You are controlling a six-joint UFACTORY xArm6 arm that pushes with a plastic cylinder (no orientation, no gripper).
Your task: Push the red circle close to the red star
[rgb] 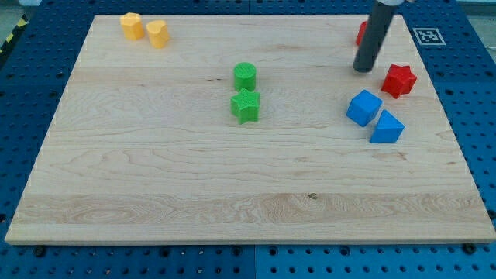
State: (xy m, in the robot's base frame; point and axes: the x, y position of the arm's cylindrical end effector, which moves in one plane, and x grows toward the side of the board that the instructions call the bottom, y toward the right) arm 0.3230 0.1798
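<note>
A single camera looks down at a slant from beyond the view's bottom edge of the surface (155, 186), facing toward its far edge at the view's top. It stands far enough back to take in nearly the whole board and the blue perforated base (473, 116) around it.

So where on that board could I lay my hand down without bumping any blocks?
The whole strip below the green star and blue blocks is bare, as is the view's left below the yellow pair. The view's upper right is crowded: my tip, red star, red circle.
</note>
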